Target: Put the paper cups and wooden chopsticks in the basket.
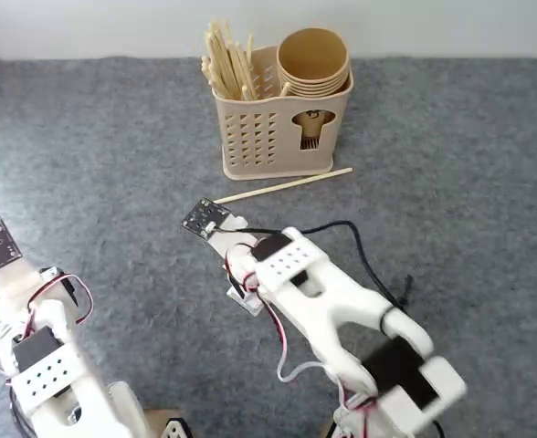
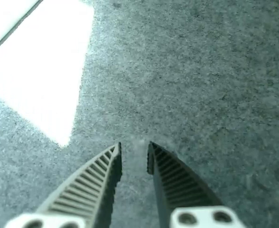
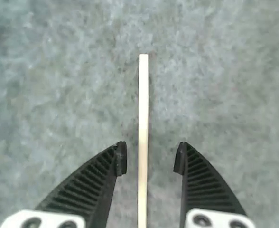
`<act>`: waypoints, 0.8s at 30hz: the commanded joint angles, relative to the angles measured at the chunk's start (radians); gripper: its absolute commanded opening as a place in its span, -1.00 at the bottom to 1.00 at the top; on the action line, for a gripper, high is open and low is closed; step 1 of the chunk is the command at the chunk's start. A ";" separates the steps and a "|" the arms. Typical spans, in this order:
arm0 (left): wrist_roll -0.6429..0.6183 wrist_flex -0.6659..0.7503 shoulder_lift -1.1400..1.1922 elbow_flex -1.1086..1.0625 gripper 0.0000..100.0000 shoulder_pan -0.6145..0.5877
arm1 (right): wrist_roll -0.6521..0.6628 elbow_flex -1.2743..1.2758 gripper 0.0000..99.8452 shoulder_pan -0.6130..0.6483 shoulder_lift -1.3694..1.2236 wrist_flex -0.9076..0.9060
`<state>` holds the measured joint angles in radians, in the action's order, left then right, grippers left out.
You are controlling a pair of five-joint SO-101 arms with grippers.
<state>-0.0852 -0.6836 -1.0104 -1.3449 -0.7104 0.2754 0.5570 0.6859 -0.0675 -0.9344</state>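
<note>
High view: grey felt tabletop [image 1: 451, 137], basket [image 1: 268, 137] at far side, paper cups [image 1: 313, 57] stacked inside beside chopstick bundle [image 1: 227, 59]. Loose chopstick [image 1: 287, 185] flat on felt, just in front of basket.

Left wrist: left gripper [image 2: 134, 152] over bare felt, jaws released, parted just a crack.

Right wrist: right gripper [image 3: 149, 156] part open, straddling loose chopstick, not clamped on it.

The high camera sat above the table, off the arms, looking down over the grey carpet [image 1: 451, 164], with the basket [image 1: 278, 137] at upper centre of the frame and both arms entering from the lower edge. Each wrist camera sat behind its own gripper and looked along it at the carpet from close by. The left gripper [image 2: 134, 154] framed carpet. The right gripper [image 3: 149, 156] framed the loose chopstick [image 3: 143, 118], which the high view shared, just below the basket.
</note>
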 commanded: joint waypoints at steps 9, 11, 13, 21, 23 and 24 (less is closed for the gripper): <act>-0.002 0.023 -0.012 0.045 -0.81 0.005 | -0.014 -0.087 -0.98 0.008 -0.087 -0.016; -0.002 0.023 -0.012 0.045 -0.81 0.005 | -0.014 -0.091 -0.98 0.007 -0.056 -0.051; -0.002 0.023 -0.012 0.045 -0.81 0.005 | -0.018 -0.089 -0.98 0.007 0.002 -0.102; -0.002 0.023 -0.012 0.045 -0.81 0.005 | -0.020 -0.092 -0.98 -0.031 0.412 -0.294; -0.002 0.023 -0.012 0.045 -0.81 0.005 | -0.017 -0.094 -0.98 -0.058 0.507 -0.295; -0.002 0.023 -0.012 0.045 -0.81 0.005 | -0.015 -0.094 -0.98 -0.068 0.550 -0.295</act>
<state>-0.0852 -0.6836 -1.0104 -1.3449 -0.7104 0.2647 0.4941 0.6552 0.3161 -1.2137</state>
